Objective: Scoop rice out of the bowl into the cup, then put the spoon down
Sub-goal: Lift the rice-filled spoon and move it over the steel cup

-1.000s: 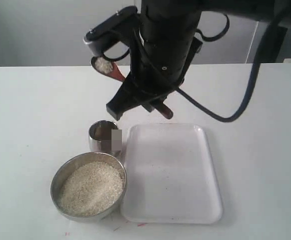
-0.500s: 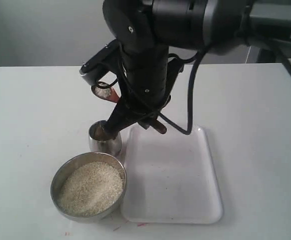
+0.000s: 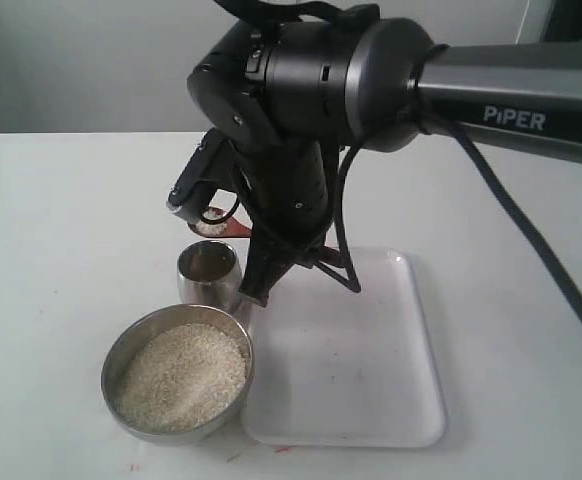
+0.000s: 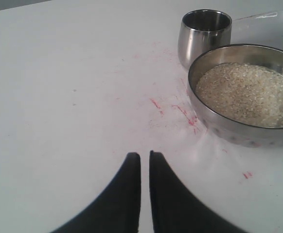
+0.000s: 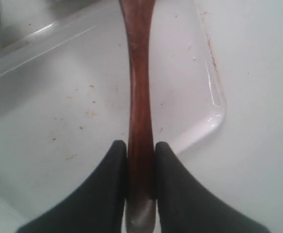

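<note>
The steel cup [image 3: 209, 272] stands on the white table just behind the wide steel bowl [image 3: 121, 345], which is heaped with rice [image 3: 181, 375]. My right gripper [image 3: 291, 250] hangs just right of the cup, shut on the handle of the wooden spoon [image 5: 137, 97]. In the exterior view only a bit of the reddish spoon head [image 3: 213, 215] shows, just above the cup's far side; the arm hides the rest. My left gripper [image 4: 145, 154] is slightly open and holds nothing, low over the table, with the cup [image 4: 204, 36] and bowl [image 4: 214, 124] ahead of it.
A white plastic tray [image 3: 371, 400] lies right of the bowl and cup, touching the bowl's side; it sits beneath the spoon handle in the right wrist view [image 5: 59, 121]. Red scribble marks [image 4: 173, 109] stain the table beside the bowl.
The right arm has come down and swung toward the cup. The spoon head dropped from high above the table to just over the cup.
</note>
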